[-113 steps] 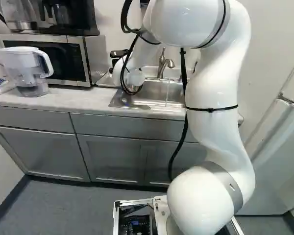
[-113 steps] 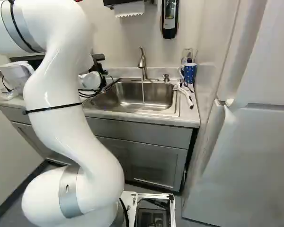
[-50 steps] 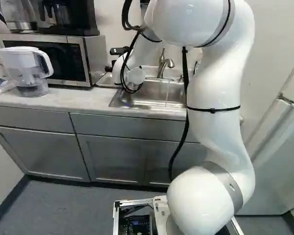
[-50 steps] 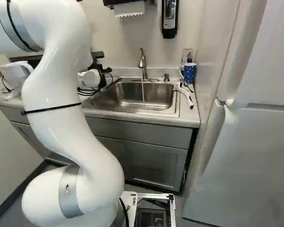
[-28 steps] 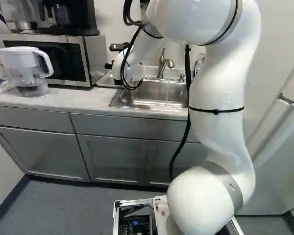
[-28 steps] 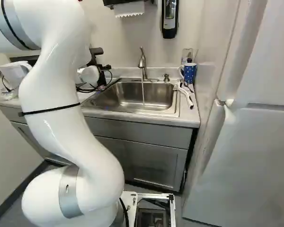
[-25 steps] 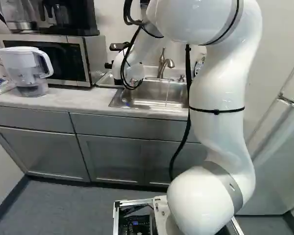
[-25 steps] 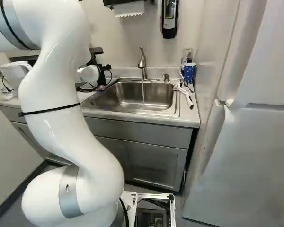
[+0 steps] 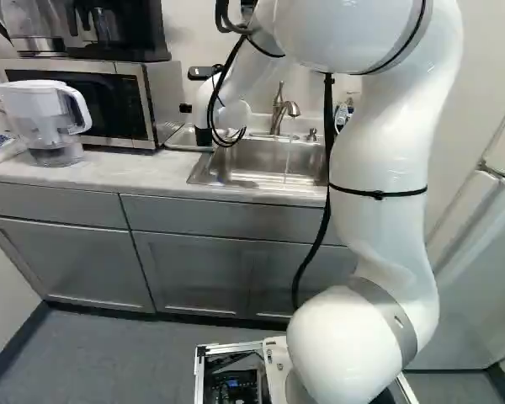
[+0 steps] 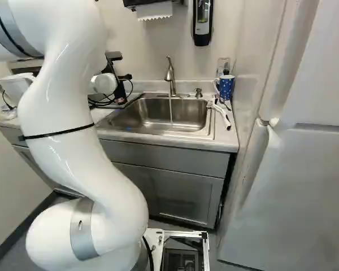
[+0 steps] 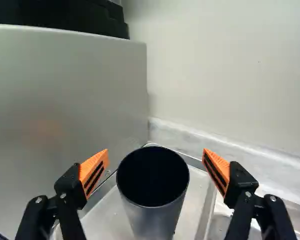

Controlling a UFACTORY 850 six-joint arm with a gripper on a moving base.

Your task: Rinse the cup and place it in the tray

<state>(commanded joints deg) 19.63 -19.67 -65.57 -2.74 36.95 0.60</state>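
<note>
End effector (image 11: 155, 151) open, pads clear on both sides of the grey cup (image 11: 157, 220), which stands upright on the metal tray (image 11: 110, 215) by the microwave (image 9: 84, 101). Your arm (image 10: 73, 135) has just shifted slightly up and back — probably withdrawal after release, so treat placement as nearly complete. Retract without brushing the rim. Beyond, water (image 10: 170, 110) runs from the faucet (image 10: 170, 76) into the sink (image 10: 150, 121) — you cannot confirm rinsing here.
</note>
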